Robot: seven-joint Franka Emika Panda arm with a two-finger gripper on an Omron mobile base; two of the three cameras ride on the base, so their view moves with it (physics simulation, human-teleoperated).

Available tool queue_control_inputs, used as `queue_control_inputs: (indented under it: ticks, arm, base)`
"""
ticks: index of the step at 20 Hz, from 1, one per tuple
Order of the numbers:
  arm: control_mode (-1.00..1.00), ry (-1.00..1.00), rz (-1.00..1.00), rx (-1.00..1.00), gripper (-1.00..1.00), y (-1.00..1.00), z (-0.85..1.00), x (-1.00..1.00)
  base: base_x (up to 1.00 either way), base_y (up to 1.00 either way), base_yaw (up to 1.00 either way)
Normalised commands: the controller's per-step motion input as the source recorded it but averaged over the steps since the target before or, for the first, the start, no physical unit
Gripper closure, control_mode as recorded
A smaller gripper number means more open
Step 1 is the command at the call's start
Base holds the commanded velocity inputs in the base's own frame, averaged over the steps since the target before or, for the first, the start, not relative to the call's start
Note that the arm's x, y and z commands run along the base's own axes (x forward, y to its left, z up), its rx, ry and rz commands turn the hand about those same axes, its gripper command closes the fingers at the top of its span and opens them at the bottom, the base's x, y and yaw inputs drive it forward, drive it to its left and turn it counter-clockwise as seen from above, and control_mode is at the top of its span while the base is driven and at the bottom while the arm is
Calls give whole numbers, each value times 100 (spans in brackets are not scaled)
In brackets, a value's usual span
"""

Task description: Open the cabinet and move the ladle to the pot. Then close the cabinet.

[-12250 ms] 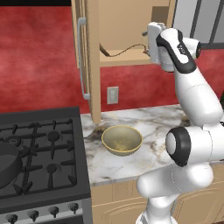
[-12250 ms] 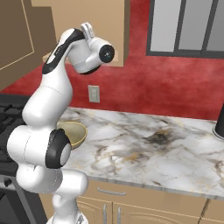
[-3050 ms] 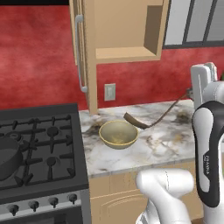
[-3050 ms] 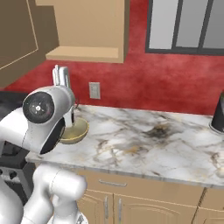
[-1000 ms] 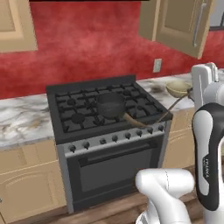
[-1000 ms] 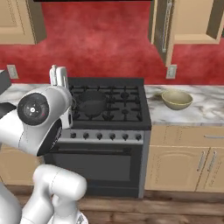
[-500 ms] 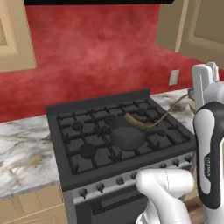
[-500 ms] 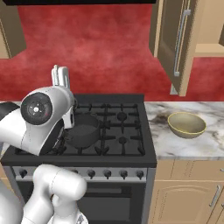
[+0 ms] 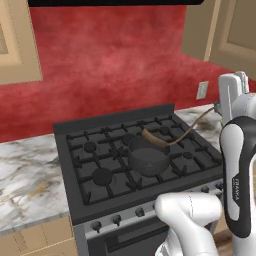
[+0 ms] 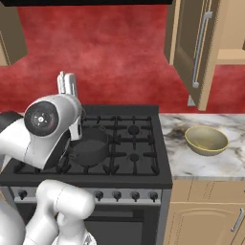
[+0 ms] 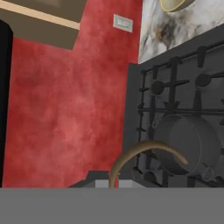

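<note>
Left base view: the ladle (image 9: 170, 140) is a slim brown tool with a thin, arched handle that runs from the gripper (image 9: 219, 106) at 3 o'clock down to a darker, small scoop end hanging over the far rim of the pot (image 9: 148, 159). The fingers themselves are hidden behind the white hand, but they are pressed together on the handle's end, since the ladle hangs from there. The pot is low, round and dark grey metal, sitting on the black cast-iron grates of the stove (image 9: 100, 175) at the picture's centre. A grey-veined marble counter (image 9: 25, 185) lies at 9 o'clock, under a mottled red wall (image 9: 110, 60).

Right base view: the pot (image 10: 91, 146) sits on the middle of the stove, just left of and below the picture's centre, partly behind the white arm. At 1 o'clock the cabinet (image 10: 201, 52) hangs with its tan recessed-panel door swung open, a long silver bar handle (image 10: 200, 48) running down it. A smooth yellowish bowl (image 10: 206, 139) rests on the marble at 3 o'clock.

Hand view: rolled sideways, the ladle (image 11: 144, 155) curves up from the bottom edge at 6 o'clock, its tip over the pot (image 11: 188, 144) at 4 o'clock. A white wall outlet (image 11: 123, 23) is at 12 o'clock.
</note>
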Motion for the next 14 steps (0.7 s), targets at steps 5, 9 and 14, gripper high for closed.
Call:
queue_control_inputs:
  ticks: [5,9,14]
  arm:
    - [-100,0,-4,-2,100,-3,-18,59]
    - [-100,0,-9,-10,100,0,-25,73]
    - [-100,0,-12,-12,100,-8,-24,64]
  base:
    - [0,0,0]
    - [0,0,0]
    - [0,0,0]
